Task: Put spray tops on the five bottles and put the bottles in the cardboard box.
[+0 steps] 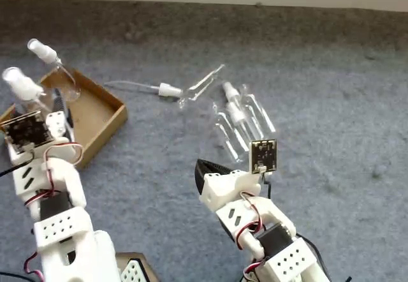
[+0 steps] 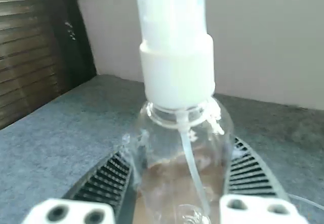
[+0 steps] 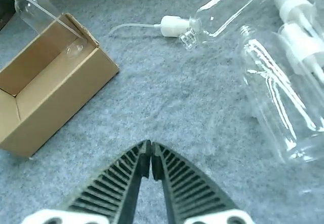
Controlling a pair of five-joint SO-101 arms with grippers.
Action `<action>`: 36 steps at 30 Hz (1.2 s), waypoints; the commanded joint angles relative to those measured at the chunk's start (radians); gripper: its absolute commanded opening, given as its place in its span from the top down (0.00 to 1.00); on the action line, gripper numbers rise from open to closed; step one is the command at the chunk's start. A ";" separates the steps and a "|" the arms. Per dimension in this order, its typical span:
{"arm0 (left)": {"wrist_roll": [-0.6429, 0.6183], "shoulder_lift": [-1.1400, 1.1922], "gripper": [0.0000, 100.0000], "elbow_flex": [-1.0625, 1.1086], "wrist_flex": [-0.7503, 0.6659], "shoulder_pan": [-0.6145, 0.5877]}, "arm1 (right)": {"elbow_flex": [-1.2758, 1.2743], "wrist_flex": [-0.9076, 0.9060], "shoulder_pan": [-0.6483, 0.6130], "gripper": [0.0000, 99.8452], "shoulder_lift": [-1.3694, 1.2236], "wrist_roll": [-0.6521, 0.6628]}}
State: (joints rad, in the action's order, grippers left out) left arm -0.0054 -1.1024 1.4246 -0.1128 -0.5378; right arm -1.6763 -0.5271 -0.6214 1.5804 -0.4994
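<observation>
Near: my left claw (image 2: 179, 188) clenched on capped bottle (image 2: 177, 148), upright at cardboard box (image 1: 105, 113); bottle base cut off in wrist view. My right claw (image 3: 151, 159) pinched closed, nothing in it, low over grey carpet (image 1: 319, 71). Second capped bottle (image 1: 60, 71) leans in box. Farther: loose spray top (image 3: 174, 25) with tube, just beside neck of uncapped bottle (image 3: 228, 6) lying flat. Bottle cluster (image 1: 242, 119) lies nearby; clear walls overlap, count unclear.
</observation>
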 commanded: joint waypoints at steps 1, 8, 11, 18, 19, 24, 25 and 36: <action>0.011 -0.001 0.94 -0.079 0.009 -0.104 | -0.160 -0.005 -0.012 0.99 0.004 -0.002; 0.008 0.338 0.94 -0.268 0.003 -0.163 | -0.160 -0.007 -0.012 0.99 0.004 -0.002; 0.008 0.492 0.94 -0.328 -0.035 -0.163 | -0.160 -0.007 -0.012 0.99 0.004 -0.002; 0.006 0.766 0.94 -0.320 -0.427 -0.163 | -0.160 -0.007 -0.012 0.99 0.004 -0.002; 0.005 0.794 0.94 -0.326 -0.466 -0.163 | -0.160 -0.007 -0.012 0.99 0.004 -0.002; 0.005 0.912 0.94 -0.335 -0.537 -0.160 | -0.160 -0.007 -0.012 0.99 0.004 -0.002; 0.005 0.929 0.94 -0.354 -0.540 -0.160 | -0.160 -0.007 -0.012 0.99 0.004 -0.002; 0.005 1.161 0.94 -0.506 -0.545 -0.165 | -0.160 -0.007 -0.012 0.99 0.004 -0.002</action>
State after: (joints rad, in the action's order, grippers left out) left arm -0.0038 0.0330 0.9981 -0.6299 -0.6958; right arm -1.6763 -0.5286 -0.6214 1.5804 -0.4994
